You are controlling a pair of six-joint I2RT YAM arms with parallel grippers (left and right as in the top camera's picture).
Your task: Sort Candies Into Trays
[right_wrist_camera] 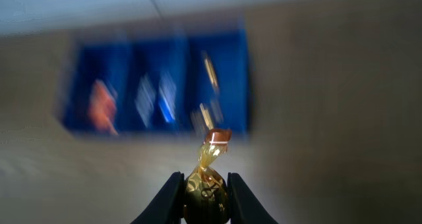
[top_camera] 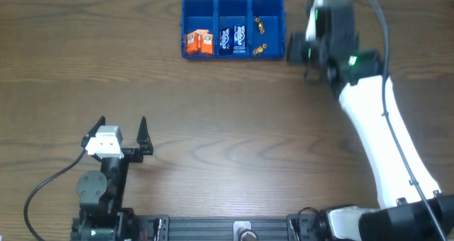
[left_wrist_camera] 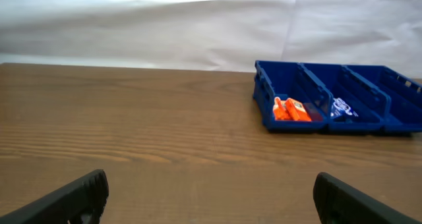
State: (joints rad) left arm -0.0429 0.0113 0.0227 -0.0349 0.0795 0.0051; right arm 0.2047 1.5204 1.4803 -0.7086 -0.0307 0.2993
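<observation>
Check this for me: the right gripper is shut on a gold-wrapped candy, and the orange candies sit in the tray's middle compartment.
Not quite. The orange candies lie in the tray's left end compartment, as the top view shows; the blue candies have the middle one. The right gripper is shut on a gold-wrapped candy, as stated.

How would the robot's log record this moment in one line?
right gripper: shut on gold candy, near blue tray | left gripper: open, over table | tray: orange candies, blue candies, gold candies
</observation>
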